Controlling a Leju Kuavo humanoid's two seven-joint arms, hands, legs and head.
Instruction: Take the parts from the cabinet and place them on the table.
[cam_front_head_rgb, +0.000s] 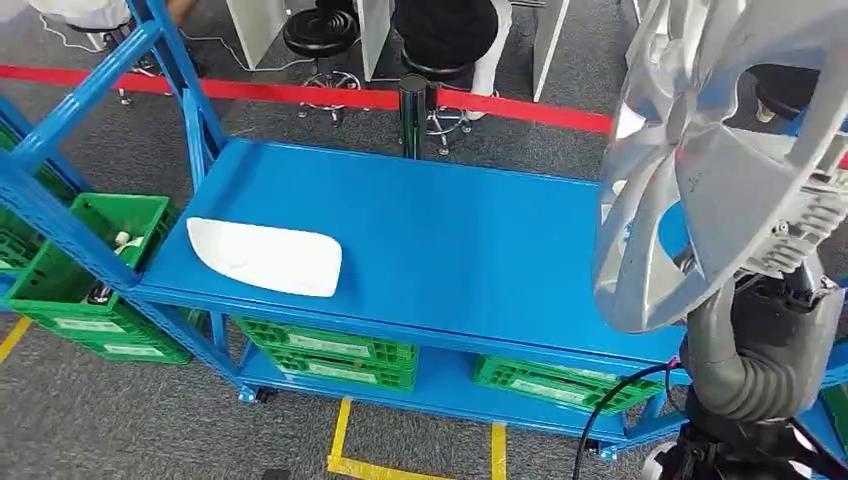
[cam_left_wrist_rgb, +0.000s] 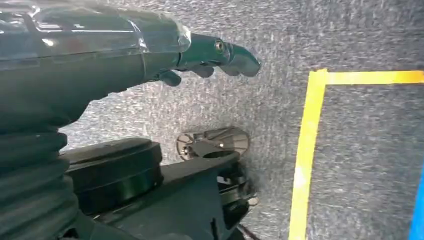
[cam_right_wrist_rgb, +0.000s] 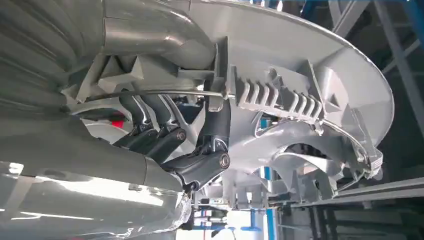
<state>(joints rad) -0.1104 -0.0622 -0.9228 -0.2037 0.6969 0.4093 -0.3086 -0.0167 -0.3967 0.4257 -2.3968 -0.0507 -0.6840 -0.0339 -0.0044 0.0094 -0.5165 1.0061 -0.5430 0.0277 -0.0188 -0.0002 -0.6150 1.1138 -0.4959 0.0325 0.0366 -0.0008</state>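
Right robot hand (cam_right_wrist_rgb: 185, 150) clamped on a silver wheel cover (cam_front_head_rgb: 700, 150), fingers hooked through its spokes, cover raised at the blue tabletop's (cam_front_head_rgb: 450, 240) right end, white part (cam_front_head_rgb: 265, 257) lying on the tabletop's left, left robot hand (cam_left_wrist_rgb: 210, 57) empty, fingers loosely curled, above the carpet.

Grey carpet floor (cam_front_head_rgb: 100, 420) with yellow tape lines (cam_front_head_rgb: 345, 440) at bottom centre; a red barrier belt (cam_front_head_rgb: 300, 93) crosses the top, black stools (cam_front_head_rgb: 320, 35) behind it.

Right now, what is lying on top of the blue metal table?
On the blue metal table lies one white curved plastic part, near its left end. The silver wheel cover held in the right hand hides the table's right end.
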